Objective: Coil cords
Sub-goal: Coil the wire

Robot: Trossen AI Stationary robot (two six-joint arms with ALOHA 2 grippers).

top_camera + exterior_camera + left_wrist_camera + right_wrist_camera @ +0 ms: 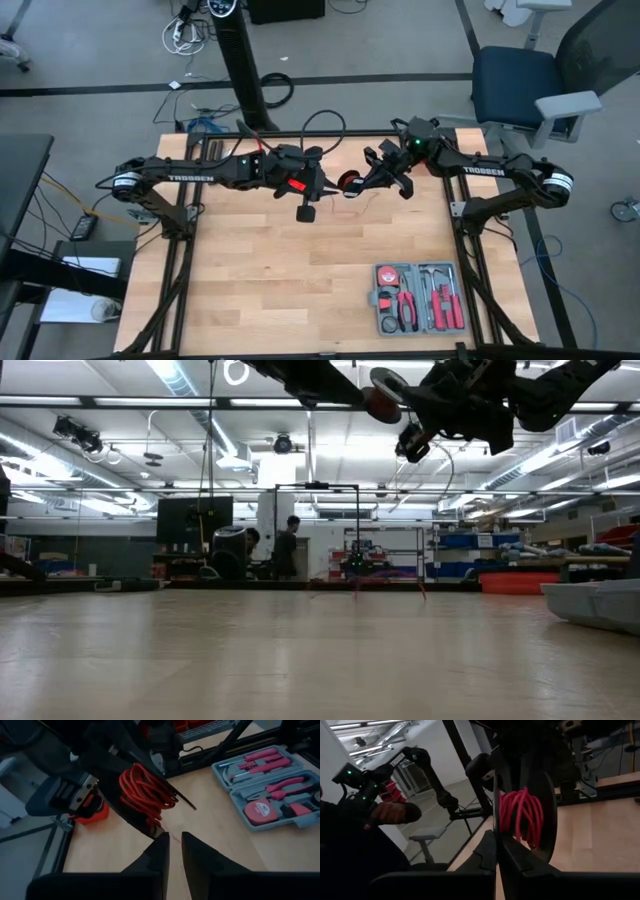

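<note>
I am working high above the table [300, 290], on the side farthest from the grey tool case [418, 297], with both arms meeting well apart from that case. The red cord [145, 790] is wound in loops on a dark spool held in the fingers of the right gripper [365, 183], which are pressed together. I cannot tell whether a strand is also pinched between them. The left gripper [175, 851] is pointing at the bundle from just beside it, on the side away from the case. Its jaws are standing a narrow gap apart with nothing between them.

I am judging the step in hand to be tidying or taking over the coil. To do it well, I am planning to keep the right gripper steady and closed, since opening it could let the spool drop toward the case. I am thinking the left jaws need to spread wider than the whole bundle before closing, crossing all the loops at once and not snagging a single strand. The cord looks thin and springy, so I am expecting it to fan out if it is squeezed off-centre. I am favouring a slow, straight approach along the line of the right fingers.
</note>
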